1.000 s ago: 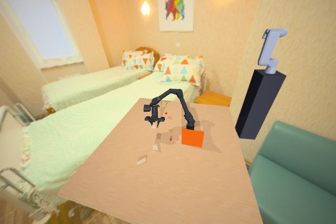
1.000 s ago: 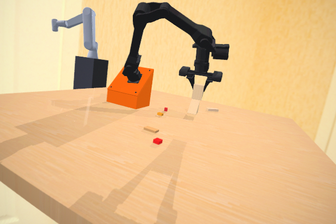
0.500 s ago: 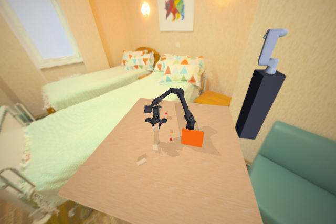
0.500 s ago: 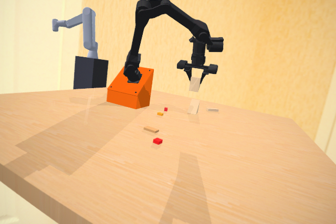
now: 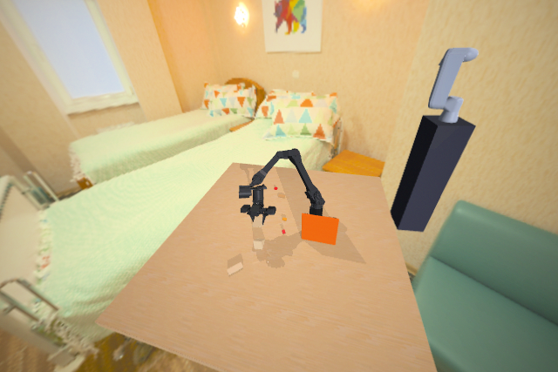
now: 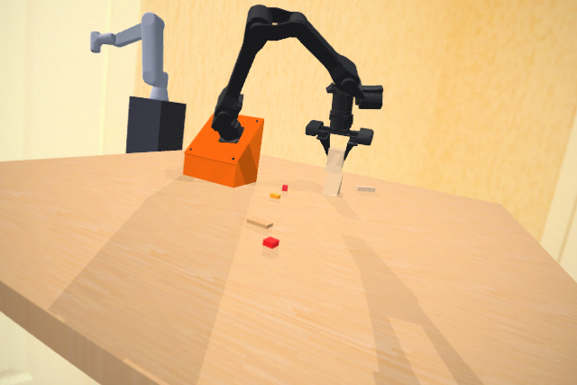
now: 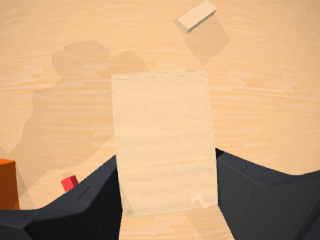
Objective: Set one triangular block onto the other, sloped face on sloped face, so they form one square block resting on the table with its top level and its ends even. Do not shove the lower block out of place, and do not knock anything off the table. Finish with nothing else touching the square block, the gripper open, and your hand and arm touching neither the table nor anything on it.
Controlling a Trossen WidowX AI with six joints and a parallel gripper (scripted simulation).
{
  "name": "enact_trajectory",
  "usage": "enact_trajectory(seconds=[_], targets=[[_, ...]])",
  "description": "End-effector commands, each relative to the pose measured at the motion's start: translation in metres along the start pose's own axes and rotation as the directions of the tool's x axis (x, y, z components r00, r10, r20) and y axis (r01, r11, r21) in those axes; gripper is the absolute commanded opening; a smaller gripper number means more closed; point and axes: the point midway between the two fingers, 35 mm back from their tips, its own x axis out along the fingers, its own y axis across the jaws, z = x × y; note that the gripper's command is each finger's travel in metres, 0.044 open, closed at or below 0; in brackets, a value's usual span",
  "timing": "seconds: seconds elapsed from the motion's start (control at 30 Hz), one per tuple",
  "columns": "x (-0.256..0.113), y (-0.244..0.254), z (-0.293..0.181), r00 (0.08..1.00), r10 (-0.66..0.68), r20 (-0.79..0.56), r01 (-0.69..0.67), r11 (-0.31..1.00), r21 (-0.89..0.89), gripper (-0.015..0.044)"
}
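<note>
Tabletop (image 5: 315, 295) (image 6: 297, 306): light tan — fine streaky wood grain, right to its edges
Base box (image 5: 319, 228) (image 6: 249, 152) (image 7: 7, 185): bright orange (small dark dots at its corners)
Sofa (image 5: 491, 295): muted green
Pillow (image 5: 303, 116): pale — orange, green and blue triangles

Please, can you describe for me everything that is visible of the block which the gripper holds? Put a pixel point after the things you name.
The held block (image 5: 257, 222) (image 6: 334, 159) (image 7: 165, 145) is pale beige, apparently wood, with faint grain. The wrist view shows one broad, nearly rectangular face. The gripper (image 5: 257, 218) (image 6: 336, 154) (image 7: 162, 154) clamps it from two opposite sides, fingers pointing down. It is raised above the table (image 5: 315, 305) (image 6: 186, 250) (image 7: 270, 90); in the exterior view it appears over the lower block (image 5: 258, 244) (image 6: 332, 183). Whether they touch, I cannot tell.
</note>
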Motion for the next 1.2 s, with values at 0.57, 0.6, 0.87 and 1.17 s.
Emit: enact_trajectory(seconds=[0.57,0.6,0.87,1.17], targets=[[0.057,0.005,-0.004,1.000,0.003,-0.005,-0.003,1.000,-0.007,0.0000],[0.057,0.005,-0.004,1.000,0.003,-0.005,-0.003,1.000,-0.007,0.0000],[0.057,0.005,-0.003,1.000,-0.008,-0.004,0.008,1.000,-0.006,0.0000],[0.056,0.005,-0.004,1.000,-0.009,-0.004,0.009,1.000,-0.006,0.0000]])
